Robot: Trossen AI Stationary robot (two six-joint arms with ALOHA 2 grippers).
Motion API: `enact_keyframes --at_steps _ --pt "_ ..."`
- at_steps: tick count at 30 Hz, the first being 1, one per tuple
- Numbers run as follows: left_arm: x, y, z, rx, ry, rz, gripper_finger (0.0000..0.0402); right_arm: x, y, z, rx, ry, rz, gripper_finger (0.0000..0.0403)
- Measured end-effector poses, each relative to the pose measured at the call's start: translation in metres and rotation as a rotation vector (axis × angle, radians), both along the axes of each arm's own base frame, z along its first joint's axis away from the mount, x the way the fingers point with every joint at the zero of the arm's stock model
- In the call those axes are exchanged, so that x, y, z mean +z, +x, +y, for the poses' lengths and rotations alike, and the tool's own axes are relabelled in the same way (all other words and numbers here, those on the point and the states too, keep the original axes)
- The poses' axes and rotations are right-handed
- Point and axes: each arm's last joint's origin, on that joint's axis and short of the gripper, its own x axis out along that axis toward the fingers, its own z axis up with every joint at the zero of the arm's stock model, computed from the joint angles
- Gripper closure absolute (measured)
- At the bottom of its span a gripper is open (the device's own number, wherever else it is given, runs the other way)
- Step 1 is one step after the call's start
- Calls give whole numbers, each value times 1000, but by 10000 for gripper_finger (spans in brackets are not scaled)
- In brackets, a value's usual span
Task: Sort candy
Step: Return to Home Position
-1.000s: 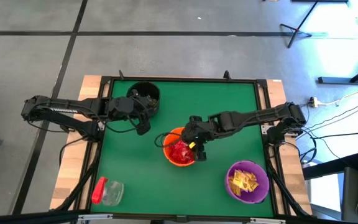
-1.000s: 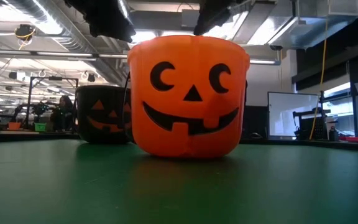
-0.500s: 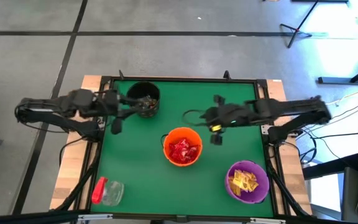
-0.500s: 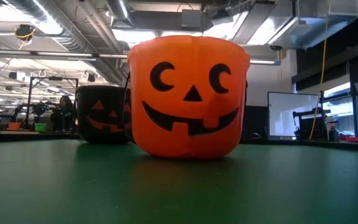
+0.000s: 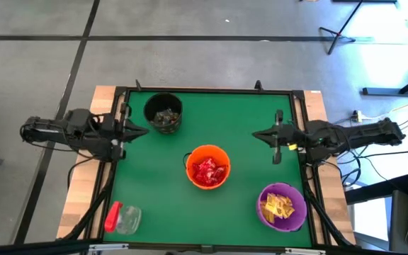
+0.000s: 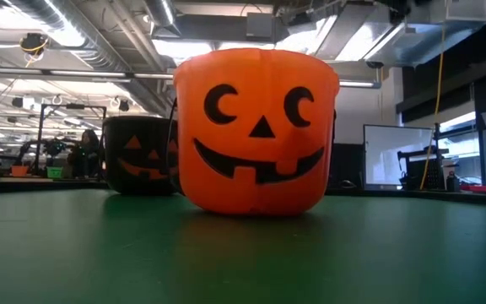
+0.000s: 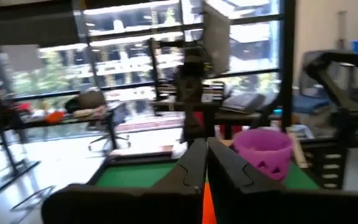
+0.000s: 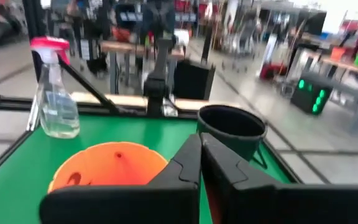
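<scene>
Retreating, we park left gripper point(image 5: 139, 130) and right gripper point(image 5: 259, 134) at table point(image 5: 250, 168) edges | fingers clenched, empty | candy point(image 5: 207, 172) looks sorted

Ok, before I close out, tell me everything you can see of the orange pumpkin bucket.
The orange bucket looks like moulded plastic, with a black jack-o'-lantern face on its wall and a thin dark handle at one side. It stands upright near the middle of the green table, holding red candy; nothing else touches it.
</scene>
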Motion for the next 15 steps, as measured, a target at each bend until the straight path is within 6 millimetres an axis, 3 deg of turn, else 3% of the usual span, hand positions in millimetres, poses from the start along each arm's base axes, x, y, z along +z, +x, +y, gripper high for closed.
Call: enact_keyframes --at_steps 7,15 --pt "-35 -22 5 63 -69 -47 401 -38 -29 -16 -46 53 -40 400" --pt "-45 -47 8 87 -75 -108 401 -26 -64 -27 -42 23 -196 401"
